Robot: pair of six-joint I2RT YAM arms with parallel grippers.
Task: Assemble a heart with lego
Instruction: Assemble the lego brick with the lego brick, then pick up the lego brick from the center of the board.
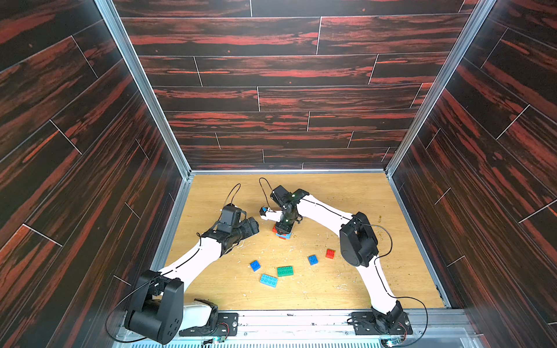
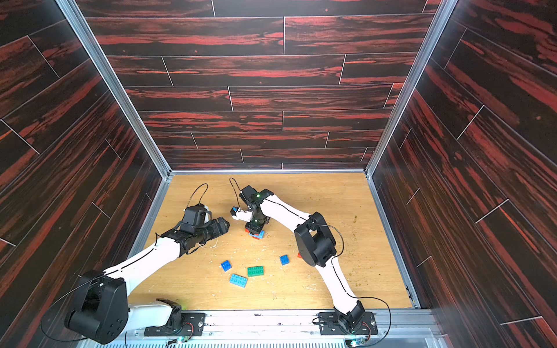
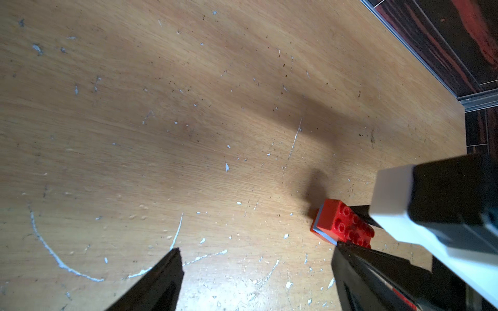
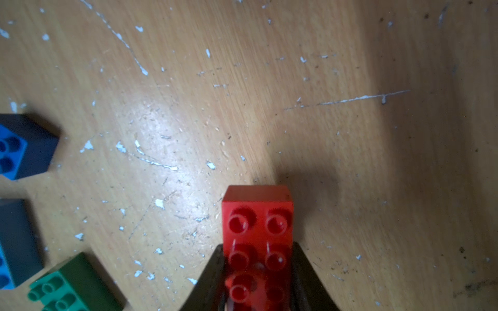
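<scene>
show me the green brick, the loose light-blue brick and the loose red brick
green brick (image 1: pixel 284 271): in a top view, centre of studded top
loose light-blue brick (image 1: pixel 268 280): in a top view, centre of studded top
loose red brick (image 1: pixel 330 253): in a top view, centre of studded top

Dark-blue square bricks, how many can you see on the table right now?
2. One dark-blue square lies left of the green brick; the second dark-blue square lies right of it, near the small red square. Another could be hidden under the right gripper.
</scene>
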